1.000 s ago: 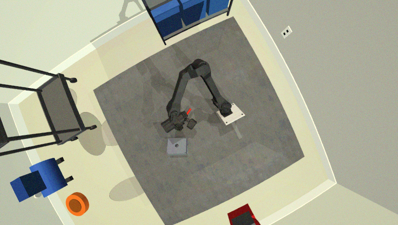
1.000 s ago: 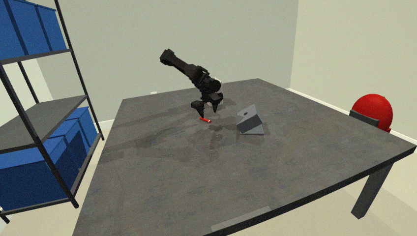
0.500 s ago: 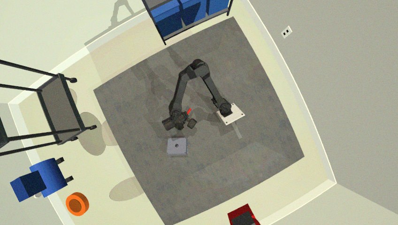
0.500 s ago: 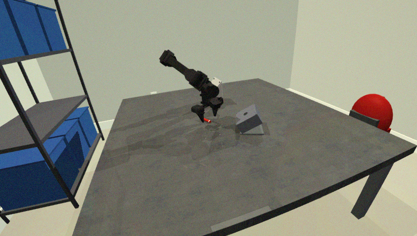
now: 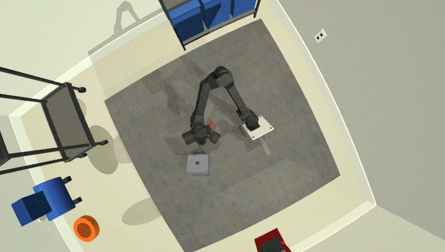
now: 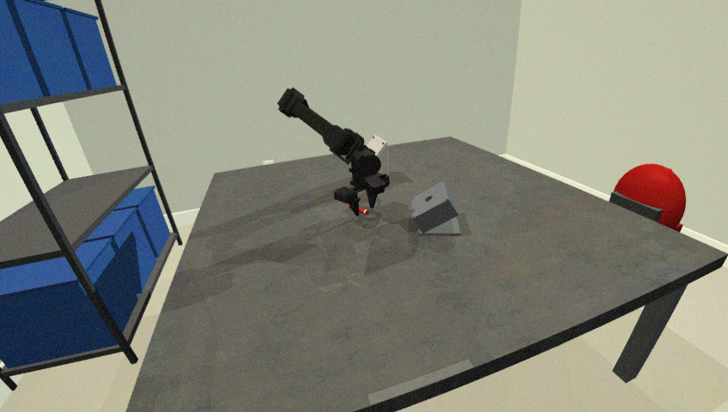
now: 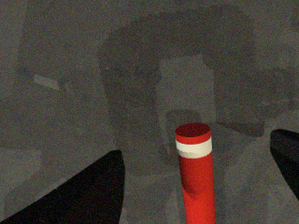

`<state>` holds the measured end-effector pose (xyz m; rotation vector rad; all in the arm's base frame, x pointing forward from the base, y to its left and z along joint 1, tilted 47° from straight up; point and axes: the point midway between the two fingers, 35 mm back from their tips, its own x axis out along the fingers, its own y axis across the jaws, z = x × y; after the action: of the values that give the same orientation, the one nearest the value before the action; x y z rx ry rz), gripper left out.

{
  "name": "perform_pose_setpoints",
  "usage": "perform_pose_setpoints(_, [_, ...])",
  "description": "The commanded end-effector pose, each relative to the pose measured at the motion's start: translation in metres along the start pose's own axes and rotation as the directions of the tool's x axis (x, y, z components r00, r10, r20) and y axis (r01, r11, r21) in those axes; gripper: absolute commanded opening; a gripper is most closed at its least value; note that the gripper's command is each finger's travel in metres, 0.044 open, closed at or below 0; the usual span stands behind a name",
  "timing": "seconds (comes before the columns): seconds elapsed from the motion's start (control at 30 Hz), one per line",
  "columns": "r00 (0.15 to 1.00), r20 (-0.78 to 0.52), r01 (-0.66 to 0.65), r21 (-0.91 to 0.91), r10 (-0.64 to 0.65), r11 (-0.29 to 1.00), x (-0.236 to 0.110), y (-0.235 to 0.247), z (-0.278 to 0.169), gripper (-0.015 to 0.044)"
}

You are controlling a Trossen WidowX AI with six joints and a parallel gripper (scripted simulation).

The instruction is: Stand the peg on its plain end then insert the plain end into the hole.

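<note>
Item one: a slim red cylindrical peg (image 5: 211,124) (image 6: 360,209) (image 7: 200,187) with a white band near one end. Lies on its side on the grey mottled bench (image 5: 250,199) (image 6: 306,316) (image 7: 70,28), outside the hole and below the hand. Banded end complete in the wrist view (the plain end runs out of that frame).

Item two: the black two-fingered hand (image 5: 204,137) (image 6: 364,210) (image 7: 197,151), pointing down over the peg. Spread wide, holding nothing; in the wrist view one dark fingertip stands to each side of the peg, with a visible gap on both sides (the gap at the picture's right looks the slightly larger).

Item three: a dark jointed arm (image 5: 236,95) (image 6: 318,119), bent sharply at its elbow, rising from a white rectangular base plate (image 5: 266,126) (image 6: 379,142) (small dark fastenings near its corners).

Item four: a blue-grey block with a sloped panel (image 5: 191,159) (image 6: 439,194), set on the bench near the hand and apart from the peg. Its face bears one round dark hole (image 5: 197,163) (image 6: 428,198), unfilled.

Surroundings: a dark metal shelf rack (image 5: 173,28) (image 6: 138,127) with blue bins (image 5: 189,28) (image 6: 35,326); a dark-framed cart (image 5: 81,115); a thick orange ring (image 5: 93,223) beyond the bench; a large glossy red ball-like object (image 6: 651,191) (partly hidden by a grey bar) past the bench's far side.
</note>
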<state>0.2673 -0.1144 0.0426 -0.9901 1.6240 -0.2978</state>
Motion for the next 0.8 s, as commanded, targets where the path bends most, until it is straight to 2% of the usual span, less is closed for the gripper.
perform_pose_setpoints(0.0, [1.000,-0.008,0.003,-0.009,-0.003,1.000,0.0020,0.0010,-0.0022,0.0204])
perform_pose_setpoints(0.13, [1.000,-0.008,0.003,-0.009,-0.003,1.000,0.0020,0.0010,-0.0022,0.0110])
perform_pose_setpoints(0.47, [1.000,-0.008,0.003,-0.009,-0.003,1.000,0.0020,0.0010,-0.0022,0.0110])
perform_pose_setpoints(0.77, [1.000,-0.008,0.003,-0.009,-0.003,1.000,0.0020,0.0010,-0.0022,0.0050])
